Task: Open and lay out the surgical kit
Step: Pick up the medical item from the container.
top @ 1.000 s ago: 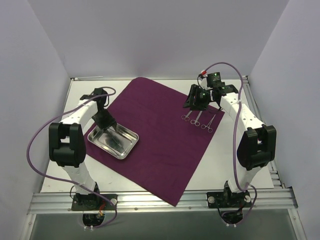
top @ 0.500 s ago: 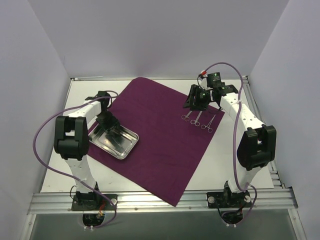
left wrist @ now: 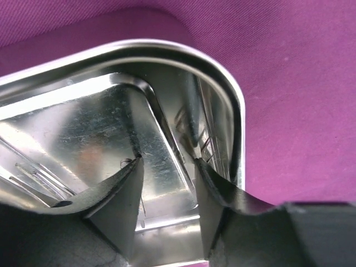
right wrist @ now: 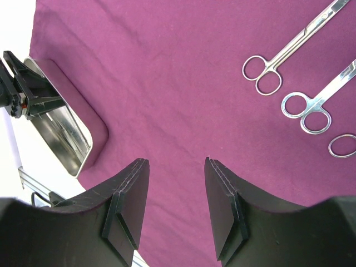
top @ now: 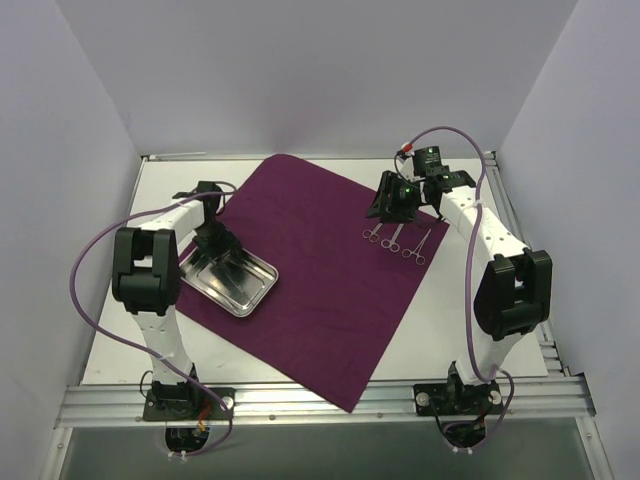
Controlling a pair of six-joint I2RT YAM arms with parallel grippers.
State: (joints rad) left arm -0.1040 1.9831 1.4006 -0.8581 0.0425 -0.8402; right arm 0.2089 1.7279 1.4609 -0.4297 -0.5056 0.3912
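White table (top: 440,320) between plain pale walls, with the purple cloth (top: 320,260) opened out flat across most of it, one corner pointing to the near edge. The steel tray (top: 245,285) sits on the left part of the cloth, right way up. Well away from it, on the right part of the cloth, three ring-handled instruments (top: 393,240) lie side by side in a short row, rings toward the near side; they are close together, but the overhead view is too small to show whether they touch.

The left gripper (left wrist: 165,167) is down at the far left end of the tray. Its wrist camera shows the two fingers reaching in over the rim, jaws parted, with the tray's shiny inside and a thin metal instrument in the gap (the reflections there are confusing, so contact with the metal cannot be told).

The right gripper (right wrist: 175,164) hangs above the cloth just beyond the instruments' tips. Its jaws are spread with bare cloth showing between them, gripping nothing.
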